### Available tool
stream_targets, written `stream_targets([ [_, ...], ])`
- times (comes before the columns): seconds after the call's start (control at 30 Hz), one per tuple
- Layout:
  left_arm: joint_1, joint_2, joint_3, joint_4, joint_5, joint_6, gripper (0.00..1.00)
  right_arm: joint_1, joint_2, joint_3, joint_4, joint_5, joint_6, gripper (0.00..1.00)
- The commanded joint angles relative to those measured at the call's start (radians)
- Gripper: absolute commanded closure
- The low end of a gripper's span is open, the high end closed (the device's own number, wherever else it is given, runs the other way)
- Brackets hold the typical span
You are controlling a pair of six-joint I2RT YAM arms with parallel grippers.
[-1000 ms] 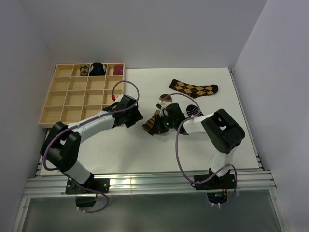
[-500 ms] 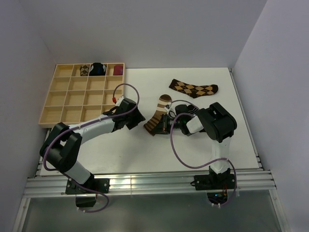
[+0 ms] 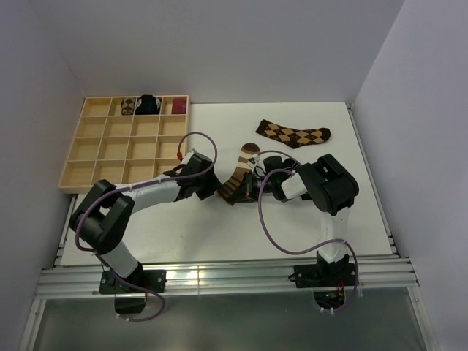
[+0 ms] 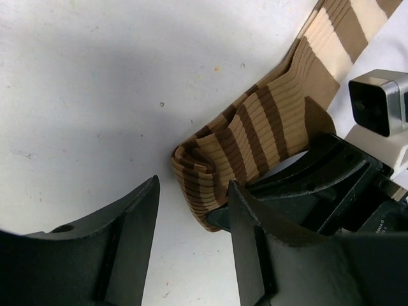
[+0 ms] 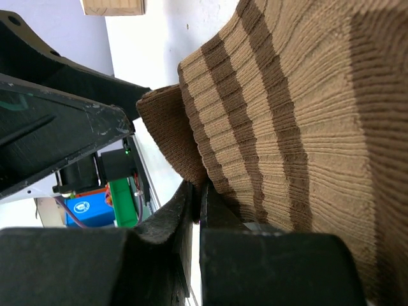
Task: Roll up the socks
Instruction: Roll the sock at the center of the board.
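Note:
The long brown-and-cream striped sock [image 3: 238,174] lies mid-table with its near end folded over [image 4: 210,172]. My left gripper [image 3: 210,187] is open, its jaws [image 4: 193,188] just short of that folded end and touching nothing. My right gripper [image 3: 253,184] is shut on the sock's folded edge [image 5: 194,191]; its black fingers [image 4: 299,191] also show in the left wrist view. The sock fills the right wrist view [image 5: 293,121]. The brown-and-tan argyle sock [image 3: 293,134] lies flat at the back right. The short black sock is hidden behind my right arm.
A wooden compartment tray [image 3: 110,150] stands at the back left. Its back row holds an argyle bundle [image 3: 129,106], a black-and-blue bundle [image 3: 149,104] and a maroon bundle [image 3: 178,106]. Both arms meet closely at the striped sock. Side walls bound the table.
My left gripper has moved right, up to the sock's folded end. My right arm has turned at the wrist, still pinching the sock, and now covers the black sock.

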Motion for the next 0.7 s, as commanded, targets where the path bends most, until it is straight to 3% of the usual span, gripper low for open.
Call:
stream_targets([
  [0.0,-0.008,0.005,-0.012,0.022,0.000,-0.027,0.48,-0.004,0.025,0.018,-0.062,0.032,-0.035,1.00],
  [0.67,-0.008,0.071,-0.005,0.002,-0.031,-0.017,0.53,-0.004,0.031,0.038,-0.100,0.040,-0.056,1.00],
])
